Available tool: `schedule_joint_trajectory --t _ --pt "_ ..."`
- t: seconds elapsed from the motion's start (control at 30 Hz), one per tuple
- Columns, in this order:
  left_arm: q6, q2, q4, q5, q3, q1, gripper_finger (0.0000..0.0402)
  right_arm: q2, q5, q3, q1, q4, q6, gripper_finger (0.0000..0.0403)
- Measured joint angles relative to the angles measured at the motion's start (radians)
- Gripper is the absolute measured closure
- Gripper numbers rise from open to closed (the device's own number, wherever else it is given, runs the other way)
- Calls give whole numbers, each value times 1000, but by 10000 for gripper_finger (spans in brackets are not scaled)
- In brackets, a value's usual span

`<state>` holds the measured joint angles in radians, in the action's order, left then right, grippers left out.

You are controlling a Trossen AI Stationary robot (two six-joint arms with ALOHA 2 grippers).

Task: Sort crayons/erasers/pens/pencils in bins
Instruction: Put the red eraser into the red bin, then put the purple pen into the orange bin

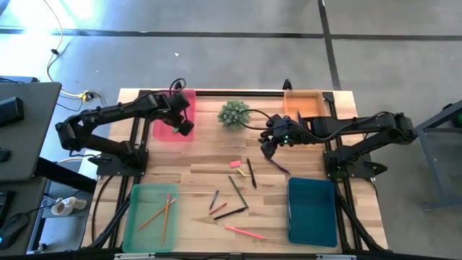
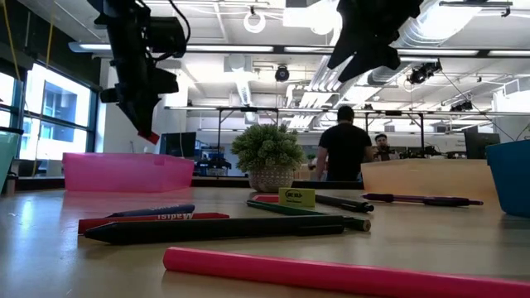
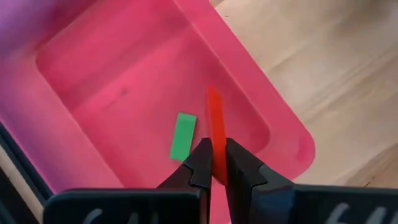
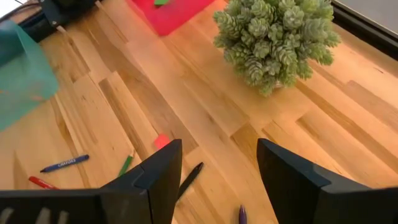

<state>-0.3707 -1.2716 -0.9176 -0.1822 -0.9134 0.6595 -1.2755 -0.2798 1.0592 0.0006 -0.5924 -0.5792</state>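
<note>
My left gripper [image 3: 212, 167] hangs over the pink bin [image 1: 173, 119], shut on a thin red eraser [image 3: 214, 121]. A green eraser [image 3: 183, 137] lies flat on that bin's floor. My right gripper [image 4: 217, 180] stands open above the table's middle right [image 1: 271, 148], with nothing between its fingers. Under it and nearer lie a pink eraser [image 1: 235, 164], a yellowish eraser [image 1: 243, 173], a black pen [image 1: 251, 174], a purple pen [image 1: 280, 167], a dark green pencil [image 1: 238, 191], two crayons [image 1: 215, 202] and a pink pencil [image 1: 244, 232]. My left gripper pinches the red eraser between its two fingers by its flat sides, at one end [image 3: 216, 148]. The fingers come from above, pointing steeply down. The eraser's other end [image 2: 151, 135] sticks out past the fingertips, clear of the bin's floor.
A potted plant [image 1: 234, 113] stands at the far middle between the pink bin and the orange bin [image 1: 303, 102]. The light green bin [image 1: 133, 217], with two orange pencils [image 1: 162, 214] in it, sits near left. The teal bin [image 1: 312, 211] sits near right. People stand in the room behind.
</note>
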Motion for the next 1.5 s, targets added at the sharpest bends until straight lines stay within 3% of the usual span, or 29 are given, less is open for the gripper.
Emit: schedule_joint_trajectory --t 0.33,0.83,1.03,1.23,1.5 --pt "60 0 -1 75 0 76 373 0 73 0 0 -15 1 203" --pt "68 0 -1 65 0 87 267 0 72 0 0 -20 0 203" --pt "-9 0 -14 50 0 88 233 0 45 0 0 -29 3 203" --pt "155 1 -15 76 0 87 230 -1 45 0 -1 14 4 203" --pt "243 29 -110 65 0 87 247 -1 44 0 -32 292 95 203"
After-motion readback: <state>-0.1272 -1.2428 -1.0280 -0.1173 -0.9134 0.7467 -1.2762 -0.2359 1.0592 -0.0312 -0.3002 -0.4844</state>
